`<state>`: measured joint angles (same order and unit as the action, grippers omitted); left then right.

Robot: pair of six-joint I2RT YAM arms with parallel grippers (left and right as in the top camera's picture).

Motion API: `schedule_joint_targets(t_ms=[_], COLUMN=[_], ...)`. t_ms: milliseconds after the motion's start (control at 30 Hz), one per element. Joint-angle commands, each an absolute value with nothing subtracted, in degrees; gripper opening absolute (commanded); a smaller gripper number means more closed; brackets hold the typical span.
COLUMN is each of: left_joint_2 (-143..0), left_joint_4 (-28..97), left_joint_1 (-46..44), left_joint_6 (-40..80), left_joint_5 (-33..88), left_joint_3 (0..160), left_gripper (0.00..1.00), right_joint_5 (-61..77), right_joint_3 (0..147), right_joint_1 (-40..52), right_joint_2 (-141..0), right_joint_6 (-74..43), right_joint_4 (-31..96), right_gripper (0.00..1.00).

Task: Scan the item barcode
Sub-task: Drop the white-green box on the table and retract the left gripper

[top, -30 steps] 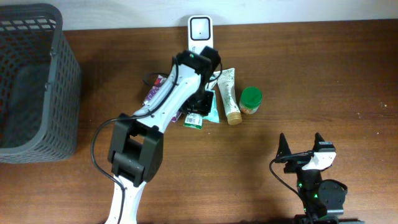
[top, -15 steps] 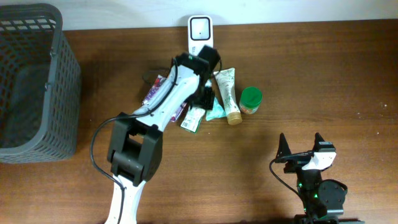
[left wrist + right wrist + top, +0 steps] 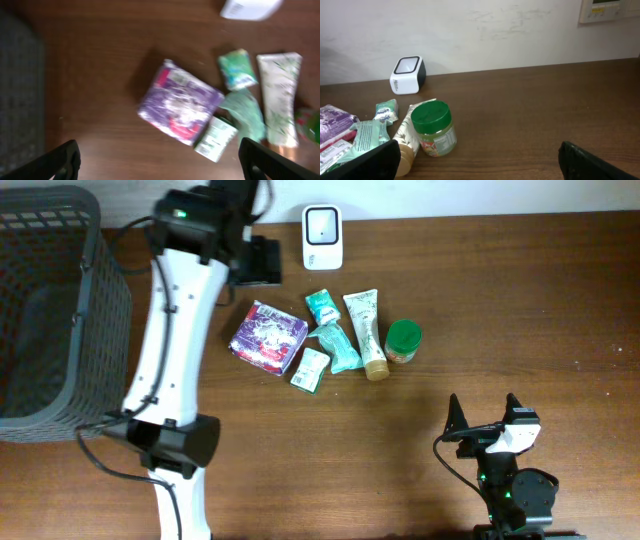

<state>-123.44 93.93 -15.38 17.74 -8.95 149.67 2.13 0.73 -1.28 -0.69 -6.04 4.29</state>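
Loose items lie in the table's middle: a purple packet, a small green-white sachet, two teal packets, a white tube and a green-lidded jar. The white scanner stands at the back edge. My left gripper hangs raised at the back left, open and empty. In its wrist view, which is blurred, the purple packet and the sachet lie below the left gripper. My right gripper rests open at the front right, with the jar ahead of the right gripper and to its left.
A dark mesh basket fills the far left of the table. A pale wall runs behind the scanner. Bare brown table lies to the right of the items and between them and my right arm.
My left arm has lifted off the pile of items and swung to the back left, its jaws widening. The purple packet and sachet now lie uncovered. The right arm is still.
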Motion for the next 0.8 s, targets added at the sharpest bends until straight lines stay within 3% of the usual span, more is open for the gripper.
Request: schedule_joint_targets(t_ms=[0,300,367,433,467,567,633,767], left_joint_2=[-123.6,-123.8,-123.8,-123.8,-123.8,-123.8,-123.8,-123.8], left_joint_4=[94.3,95.0,95.0,95.0,95.0,94.8,93.9,90.0], left_joint_1=[-10.4,-6.3,-6.2,-6.2,-6.2,-6.2,-6.1,-4.3], left_joint_6=[17.7,17.7,17.7,17.7,17.7,17.7,17.7,18.4], left_joint_5=[-9.9,-6.8,-8.4,-9.5,-9.5,-9.5,-9.6,-10.3], left_joint_3=[148.1,139.4,138.2,137.5,137.2,136.9,136.9,136.9], left_gripper=[0.99,0.99,0.93,0.79,0.79,0.82,0.99,0.99], right_joint_5=[1.7,1.7,1.7,1.7,1.7,1.7,1.7,1.7], right_joint_3=[0.3,0.3,0.3,0.3,0.3,0.3,0.3,0.3], right_joint_1=[-0.8,-0.8,-0.8,-0.8,-0.8,-0.8,-0.8,-0.8], right_joint_2=[-0.3,-0.3,-0.3,-0.3,-0.3,-0.3,-0.3,-0.3], right_joint_6=[-6.3,-6.3,-6.3,-6.3,-6.3,-6.3,-6.3,-6.3], right_joint_4=[4.5,4.5,4.5,4.5,4.5,4.5,4.5,4.5], right_gripper=[0.99,0.99,0.99,0.99,0.99,0.99,0.99,0.99])
